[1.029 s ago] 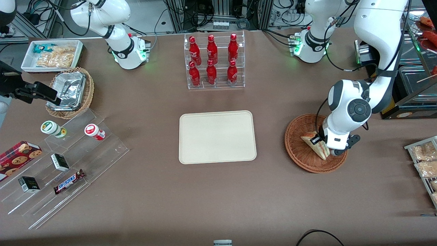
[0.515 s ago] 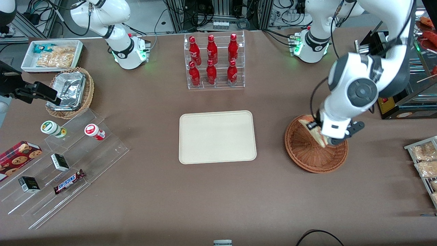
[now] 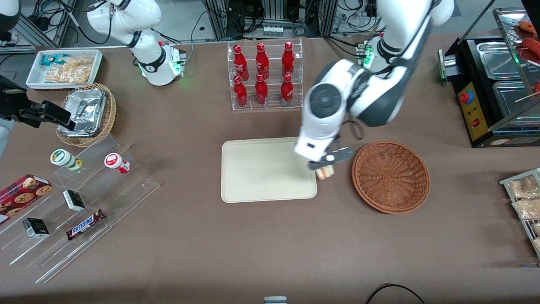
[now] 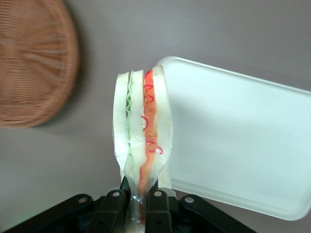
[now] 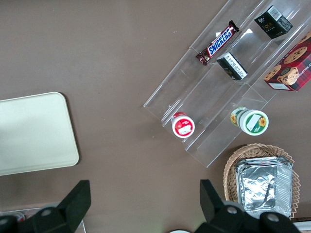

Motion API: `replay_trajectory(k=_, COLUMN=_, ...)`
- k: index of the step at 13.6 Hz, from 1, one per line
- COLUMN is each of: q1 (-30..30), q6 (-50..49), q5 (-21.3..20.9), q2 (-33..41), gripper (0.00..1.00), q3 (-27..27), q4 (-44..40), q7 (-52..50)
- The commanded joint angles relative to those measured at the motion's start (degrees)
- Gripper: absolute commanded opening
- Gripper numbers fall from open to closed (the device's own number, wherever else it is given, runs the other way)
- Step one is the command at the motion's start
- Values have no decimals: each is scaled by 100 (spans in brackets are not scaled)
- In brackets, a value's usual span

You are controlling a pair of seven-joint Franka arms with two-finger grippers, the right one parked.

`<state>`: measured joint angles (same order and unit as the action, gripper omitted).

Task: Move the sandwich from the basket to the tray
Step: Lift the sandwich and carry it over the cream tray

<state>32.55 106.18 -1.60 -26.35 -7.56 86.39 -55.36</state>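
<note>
The triangular white-bread sandwich (image 4: 142, 127) is hanging pinched in the closed gripper (image 4: 139, 200), above the table at the cream rectangular tray's (image 3: 261, 169) edge nearest the round reddish-brown wicker basket (image 3: 390, 176), long axis pointing away from the gripper.

The one word that reads plainly is "SNICKERS", in white letters on the brown wrapper of the candy bar (image 3: 85, 224) lying on the lowest step of the clear acrylic riser (image 3: 76, 202) toward the parked arm's end of the tabletop. The right wrist view shows the same word on that bar (image 5: 217, 43). The small dark boxes (image 3: 35, 227) and the red bottles (image 3: 261, 74) carry print too fine to make out.

The end effector (image 3: 322, 165) bears no readable marking.
</note>
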Motion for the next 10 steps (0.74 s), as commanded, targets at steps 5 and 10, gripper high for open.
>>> replay_trajectory(k=5, q1=989, q6=1473, q5=19, q2=-1090, gripper=8, q3=44, q4=-368, q7=-10)
replay_trajectory(k=10, q1=1095, q6=1801, q5=-175, q2=-1389, gripper=8, q3=35, q4=-351, q7=684)
